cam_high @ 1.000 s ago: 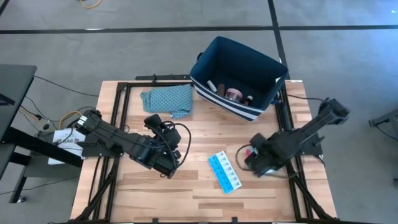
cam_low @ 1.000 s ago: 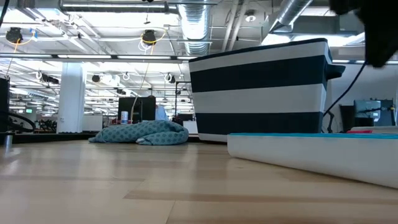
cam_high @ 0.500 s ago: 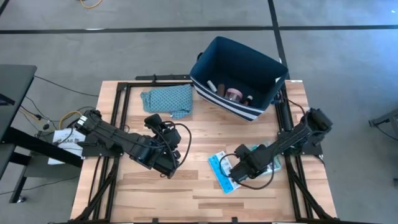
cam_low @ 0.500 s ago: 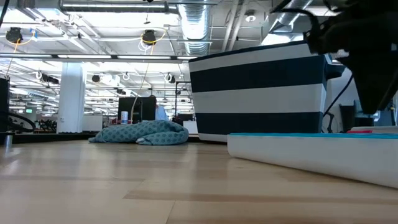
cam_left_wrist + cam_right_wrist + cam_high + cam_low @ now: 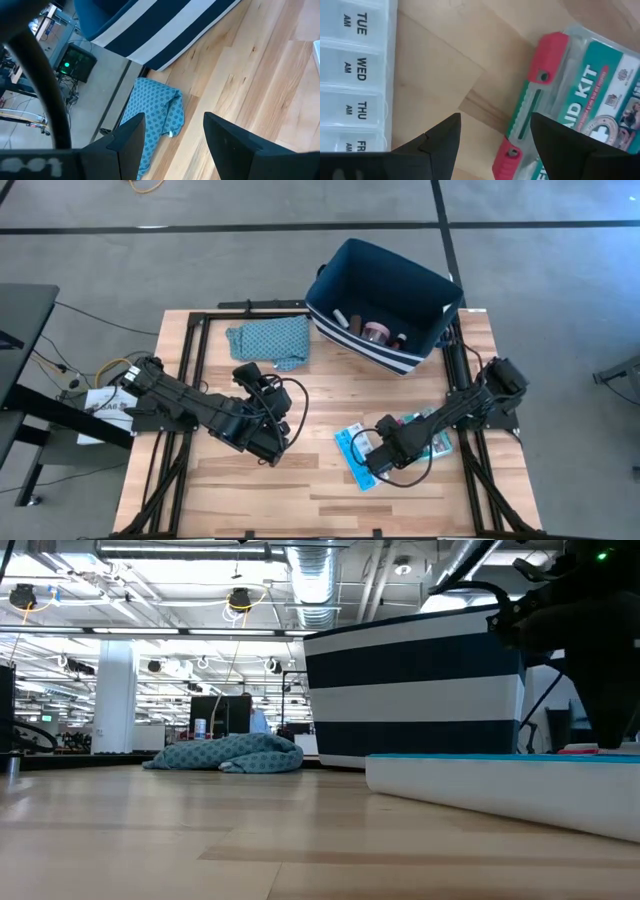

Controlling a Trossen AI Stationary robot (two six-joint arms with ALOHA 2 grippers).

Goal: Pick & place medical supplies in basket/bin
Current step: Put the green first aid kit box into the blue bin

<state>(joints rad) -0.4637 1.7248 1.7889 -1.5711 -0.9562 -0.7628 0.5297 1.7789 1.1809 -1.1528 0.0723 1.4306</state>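
Note:
My right gripper [image 5: 378, 458] [image 5: 492, 145] is open and low over the table. Bare wood shows between its fingers. The light-blue pill organiser [image 5: 350, 444] [image 5: 355, 75] lies flat on one side of it. The green-red packet [image 5: 428, 423] [image 5: 580, 100], printed KIT, lies flat on the other side. I see no touch with either. The navy, white-striped bin [image 5: 385, 305] [image 5: 415, 690] stands at the far edge, with the pink roll [image 5: 377, 332] and other small items inside. My left gripper [image 5: 272, 438] [image 5: 172, 145] is open and waits left of centre.
The teal patterned cloth [image 5: 272, 340] [image 5: 155, 120] lies crumpled left of the bin near the far edge. Black frame rails [image 5: 190, 370] run along the table's left and right sides. Bare wood lies along the near edge and between the two arms.
My right gripper has moved from over the packet toward the table's left and down, ending between the packet and the pill organiser. The packet, hidden under the arm a second ago, now shows. The left arm has kept still.

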